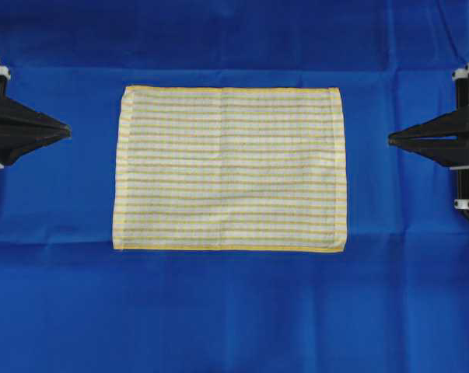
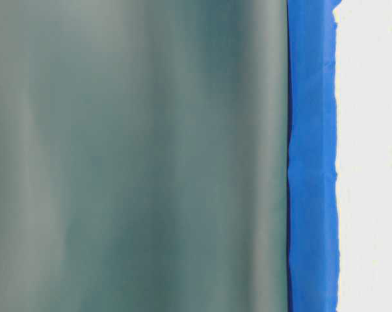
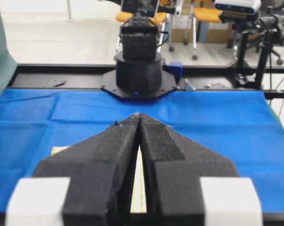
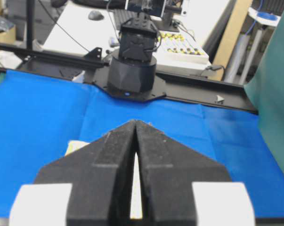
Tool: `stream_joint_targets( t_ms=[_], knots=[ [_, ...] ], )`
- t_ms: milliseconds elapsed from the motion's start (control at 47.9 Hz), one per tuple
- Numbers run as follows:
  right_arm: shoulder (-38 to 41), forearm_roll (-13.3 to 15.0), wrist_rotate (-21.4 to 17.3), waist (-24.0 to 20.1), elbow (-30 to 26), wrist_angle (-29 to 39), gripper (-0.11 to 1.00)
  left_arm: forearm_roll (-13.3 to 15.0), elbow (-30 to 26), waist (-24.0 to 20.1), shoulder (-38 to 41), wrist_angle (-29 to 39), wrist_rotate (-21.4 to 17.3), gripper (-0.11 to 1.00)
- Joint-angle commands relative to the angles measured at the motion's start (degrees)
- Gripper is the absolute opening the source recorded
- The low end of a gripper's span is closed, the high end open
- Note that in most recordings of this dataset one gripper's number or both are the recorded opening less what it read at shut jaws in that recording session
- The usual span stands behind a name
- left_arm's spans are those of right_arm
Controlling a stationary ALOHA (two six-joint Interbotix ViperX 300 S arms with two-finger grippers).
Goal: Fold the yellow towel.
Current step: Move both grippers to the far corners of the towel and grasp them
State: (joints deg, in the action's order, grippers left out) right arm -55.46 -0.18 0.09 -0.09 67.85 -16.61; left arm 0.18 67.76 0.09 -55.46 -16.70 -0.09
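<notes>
The yellow towel (image 1: 229,169) lies flat and spread out on the blue cloth in the middle of the overhead view, white with fine yellow stripes and yellow hems. My left gripper (image 1: 66,129) is shut and empty, a little to the left of the towel's left edge. My right gripper (image 1: 391,139) is shut and empty, to the right of the towel's right edge. In the left wrist view the shut gripper (image 3: 139,114) hides most of the towel, with a corner (image 3: 58,150) showing. In the right wrist view the shut gripper (image 4: 135,121) also covers it, with a corner (image 4: 76,146) showing.
The blue background cloth (image 1: 234,311) covers the table. The opposite arm's base (image 3: 138,70) stands at the far edge in the left wrist view, and the other base (image 4: 132,70) in the right wrist view. The table-level view shows a green curtain (image 2: 137,156), with a strip of blue cloth and a white area to its right.
</notes>
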Motion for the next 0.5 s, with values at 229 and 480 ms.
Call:
stream_joint_targets(
  t_ms=[229, 480],
  knots=[
    [6.2, -5.7, -1.3, 6.9, -4.1, 4.4, 0.00, 2.0, -1.8, -3.3, 5.1, -0.3, -0.3, 0.00],
    [12.2, -6.4, -2.8, 14.8, -4.6, 7.3, 0.00, 2.0, -2.1, -9.5, 13.7, -0.2, -0.4, 0.00]
  ],
)
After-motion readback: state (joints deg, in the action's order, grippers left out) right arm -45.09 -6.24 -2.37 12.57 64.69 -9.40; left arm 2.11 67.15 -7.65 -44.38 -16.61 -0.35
